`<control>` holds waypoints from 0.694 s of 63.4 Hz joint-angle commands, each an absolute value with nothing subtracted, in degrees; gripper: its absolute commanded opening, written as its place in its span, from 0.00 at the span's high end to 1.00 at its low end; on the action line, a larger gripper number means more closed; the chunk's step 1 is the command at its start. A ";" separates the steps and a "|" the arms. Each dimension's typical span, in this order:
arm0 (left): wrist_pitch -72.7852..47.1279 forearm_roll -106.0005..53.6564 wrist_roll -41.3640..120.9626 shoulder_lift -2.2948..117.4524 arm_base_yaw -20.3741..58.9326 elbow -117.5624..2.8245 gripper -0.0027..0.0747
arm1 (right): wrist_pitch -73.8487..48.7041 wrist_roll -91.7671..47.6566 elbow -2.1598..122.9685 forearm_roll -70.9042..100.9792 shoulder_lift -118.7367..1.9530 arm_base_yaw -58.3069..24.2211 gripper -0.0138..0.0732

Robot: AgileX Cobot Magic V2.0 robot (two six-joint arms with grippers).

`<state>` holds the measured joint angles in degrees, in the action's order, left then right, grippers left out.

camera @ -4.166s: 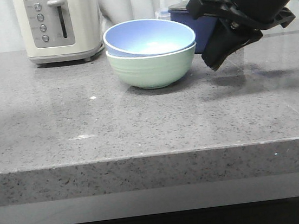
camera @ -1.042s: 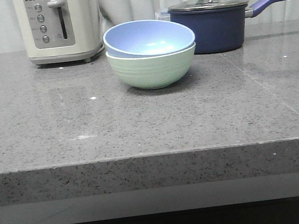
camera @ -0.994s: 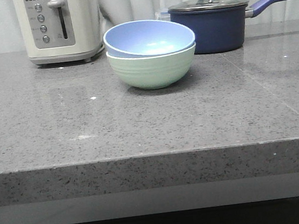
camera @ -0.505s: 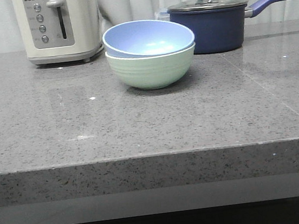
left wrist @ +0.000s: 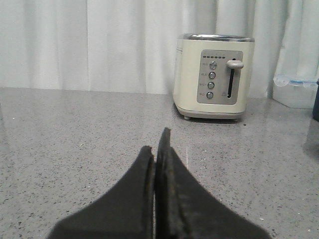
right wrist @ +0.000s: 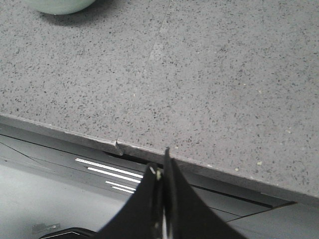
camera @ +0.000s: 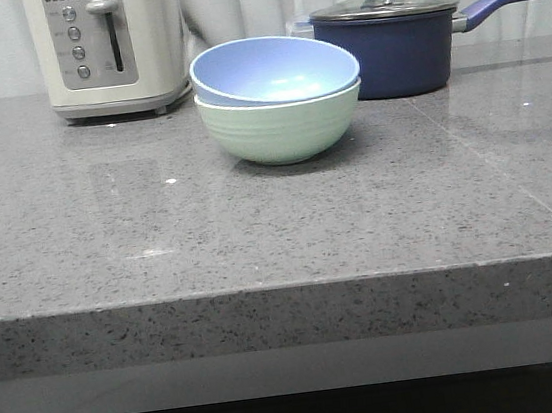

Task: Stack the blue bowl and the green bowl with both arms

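No legible writing. One blue bowl nests in one green bowl; toaster at ten o'clock. Left gripper and right gripper are each pressed together, empty.

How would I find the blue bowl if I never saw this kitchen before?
Look at the grey stone counter, between the cream toaster and the dark navy saucepan. Two bowls sit nested there. The blue bowl is the tilted upper one, inside the green bowl; it is lighter than the saucepan and has no lid.
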<state>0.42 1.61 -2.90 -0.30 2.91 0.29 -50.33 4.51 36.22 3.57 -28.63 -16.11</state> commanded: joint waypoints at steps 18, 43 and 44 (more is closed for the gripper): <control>5.39 1.36 -3.51 -1.24 3.40 0.55 0.99 | -46.97 4.24 37.57 3.02 -28.68 -16.11 0.90; 5.39 1.36 -3.51 -1.24 3.40 0.55 0.99 | -18.31 2.23 16.72 -5.35 -8.31 -5.87 0.91; 5.39 1.36 -3.51 -1.24 3.40 0.55 0.99 | -15.63 2.23 15.44 -5.35 -7.13 -5.62 0.91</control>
